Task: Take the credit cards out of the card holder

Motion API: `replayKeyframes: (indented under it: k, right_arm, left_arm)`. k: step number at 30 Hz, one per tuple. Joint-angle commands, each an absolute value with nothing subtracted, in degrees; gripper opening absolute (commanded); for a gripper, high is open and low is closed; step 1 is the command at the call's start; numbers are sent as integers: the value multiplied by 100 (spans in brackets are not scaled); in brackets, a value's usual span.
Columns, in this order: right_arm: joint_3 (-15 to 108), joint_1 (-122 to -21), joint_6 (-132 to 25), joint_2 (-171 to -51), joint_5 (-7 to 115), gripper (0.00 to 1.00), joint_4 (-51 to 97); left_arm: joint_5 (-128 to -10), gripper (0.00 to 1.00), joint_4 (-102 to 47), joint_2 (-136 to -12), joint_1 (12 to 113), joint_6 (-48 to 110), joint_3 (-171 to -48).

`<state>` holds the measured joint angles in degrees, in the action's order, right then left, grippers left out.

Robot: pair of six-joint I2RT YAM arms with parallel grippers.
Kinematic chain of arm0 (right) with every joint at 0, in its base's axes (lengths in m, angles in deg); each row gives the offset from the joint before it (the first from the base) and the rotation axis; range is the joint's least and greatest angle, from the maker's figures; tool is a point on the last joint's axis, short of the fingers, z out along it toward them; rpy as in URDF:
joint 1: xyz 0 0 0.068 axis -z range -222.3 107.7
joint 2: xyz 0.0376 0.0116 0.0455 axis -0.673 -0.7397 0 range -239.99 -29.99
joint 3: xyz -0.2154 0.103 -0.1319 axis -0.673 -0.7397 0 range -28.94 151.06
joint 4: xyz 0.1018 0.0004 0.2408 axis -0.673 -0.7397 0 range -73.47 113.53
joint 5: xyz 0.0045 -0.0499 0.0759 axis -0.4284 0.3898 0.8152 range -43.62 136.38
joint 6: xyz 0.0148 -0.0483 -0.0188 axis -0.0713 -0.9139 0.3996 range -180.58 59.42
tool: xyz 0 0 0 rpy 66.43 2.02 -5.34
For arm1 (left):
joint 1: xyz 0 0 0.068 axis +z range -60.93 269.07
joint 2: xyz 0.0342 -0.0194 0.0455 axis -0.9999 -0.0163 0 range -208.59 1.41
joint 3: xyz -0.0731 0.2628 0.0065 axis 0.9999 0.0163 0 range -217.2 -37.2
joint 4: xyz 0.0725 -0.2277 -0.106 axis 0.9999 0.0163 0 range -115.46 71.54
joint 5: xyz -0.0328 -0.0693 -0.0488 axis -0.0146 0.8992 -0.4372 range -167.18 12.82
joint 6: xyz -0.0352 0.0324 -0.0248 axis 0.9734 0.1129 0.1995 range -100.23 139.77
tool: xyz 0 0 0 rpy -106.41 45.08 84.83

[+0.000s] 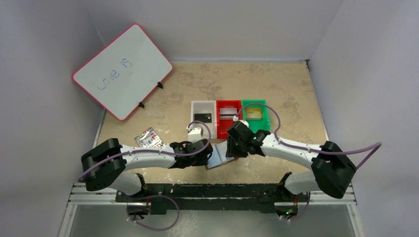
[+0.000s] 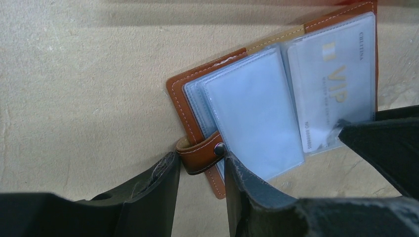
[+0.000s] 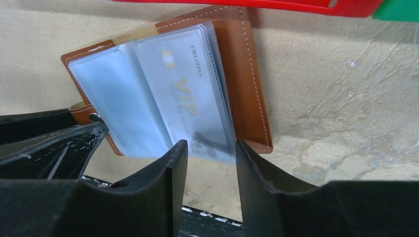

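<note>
1. Top external view: the card holder (image 1: 219, 158) lies open and flat on the table (image 1: 276, 89), near the front edge. It sits between the two gripper heads, just in front of the row of bins.
2. Left wrist view: the left gripper (image 2: 201, 159) is part open around the holder's snap tab (image 2: 200, 155), with one finger on each side of the tab.
3. Right wrist view: the right gripper (image 3: 211, 144) is released, jaws apart. The lower edge of a clear sleeve (image 3: 222, 113) sits in the gap, and the fingers are not pinching it.
4. A pale VIP card (image 3: 185, 96) with gold lettering is inside that sleeve, on the right half of the holder.
5. The sleeves on the holder's left half are bluish and shiny, fanned over the brown leather.
6. Behind the holder, from left to right:
   - the white bin (image 1: 193, 112) has a black card (image 1: 203, 118) in it
   - the red bin (image 1: 229, 102) has a grey card (image 1: 228, 112) in it
   - the green bin (image 1: 267, 118) has a gold card (image 1: 254, 113) in it
7. A white pack (image 1: 149, 138) with rainbow stripes lies on the table left of the holder, beside the left arm and apart from the bins.
8. A whiteboard (image 1: 123, 69) stands tilted at the far left and reads "Love is".
</note>
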<state>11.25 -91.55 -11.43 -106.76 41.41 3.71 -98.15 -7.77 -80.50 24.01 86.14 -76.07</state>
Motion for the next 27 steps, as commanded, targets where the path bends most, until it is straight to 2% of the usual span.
replayKeyframes:
  k: [1, 18, 20, 22, 27]
  right_arm:
    - [1524, -9265, -1315, -10693, 4048, 44, 311]
    - [2263, -9299, -1464, -11689, 3105, 48, -462]
    - [2331, -9299, -1573, -11752, 3111, 41, -422]
    - [2379, -9301, -1613, -11758, 3149, 29, -390]
    - [2070, -9356, -1488, -11499, 3386, 19, -175]
  left_arm:
    - [-9775, 37, -978, -8050, 2368, 8535, -7794]
    - [-9827, 37, -897, -7999, 2370, 8522, -7776]
    - [-9853, 37, -866, -7999, 2368, 8518, -7787]
    - [-9884, 37, -814, -7991, 2368, 8508, -7798]
    - [-9949, 37, -765, -7989, 2368, 8494, -7837]
